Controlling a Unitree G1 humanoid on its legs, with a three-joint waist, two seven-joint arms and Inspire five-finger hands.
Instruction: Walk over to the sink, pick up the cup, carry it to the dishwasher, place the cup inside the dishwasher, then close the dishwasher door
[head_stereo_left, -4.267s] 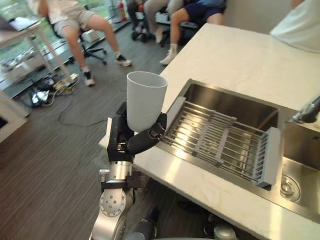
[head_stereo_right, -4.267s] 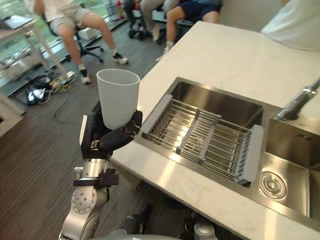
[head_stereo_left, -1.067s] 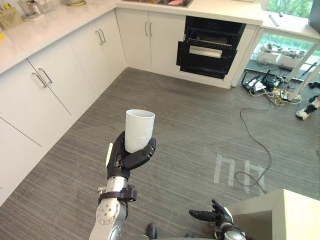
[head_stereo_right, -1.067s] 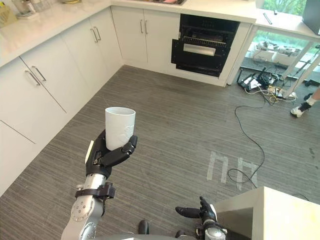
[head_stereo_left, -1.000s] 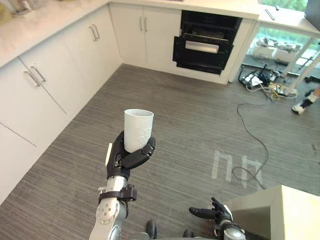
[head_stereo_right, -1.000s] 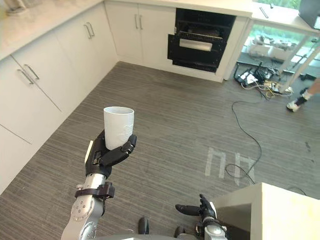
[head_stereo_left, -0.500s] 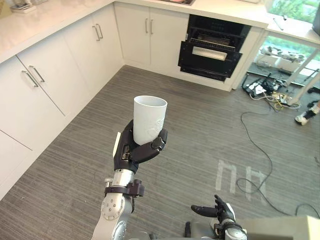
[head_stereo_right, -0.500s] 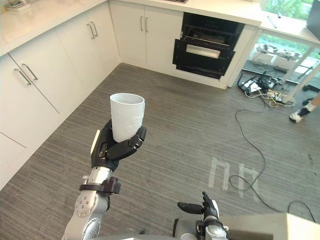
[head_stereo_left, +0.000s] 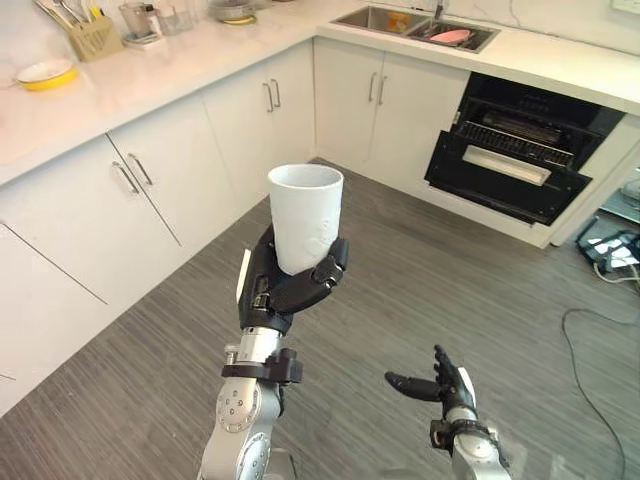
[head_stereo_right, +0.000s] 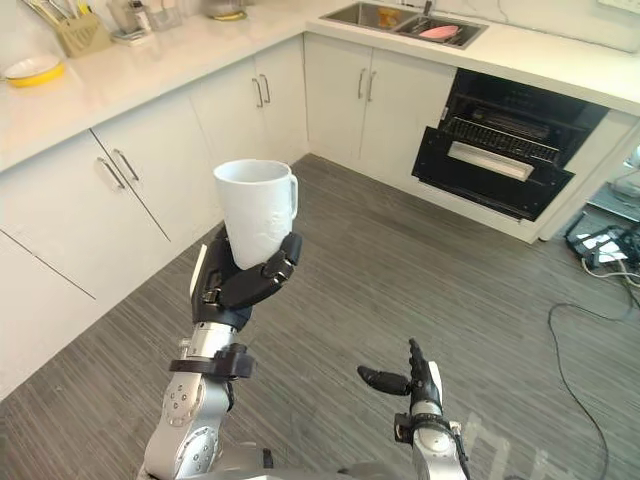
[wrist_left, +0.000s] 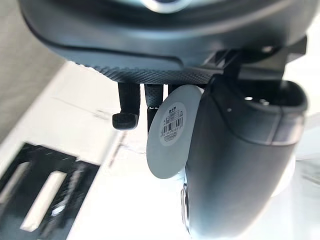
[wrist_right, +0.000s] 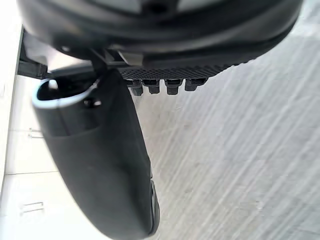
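Cup (head_stereo_left: 305, 215): we're still gripping it upright, L hand (head_stereo_left: 285, 290). R hand (head_stereo_left: 440, 385) hanging open, 5 o'clock. Dishwasher (head_stereo_left: 520, 160) now showing nearer, 2 o'clock.

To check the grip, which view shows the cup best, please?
Right eye view: whole cup, handle included, upright in the left hand. Left eye view shows its handleless side; left wrist view, its base.

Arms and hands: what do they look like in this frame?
Both arms are silver-grey metal; the left arm shows a round joint disc and a black wrist collar. The left hand and right hand are dark, each with a pale strip along one side.
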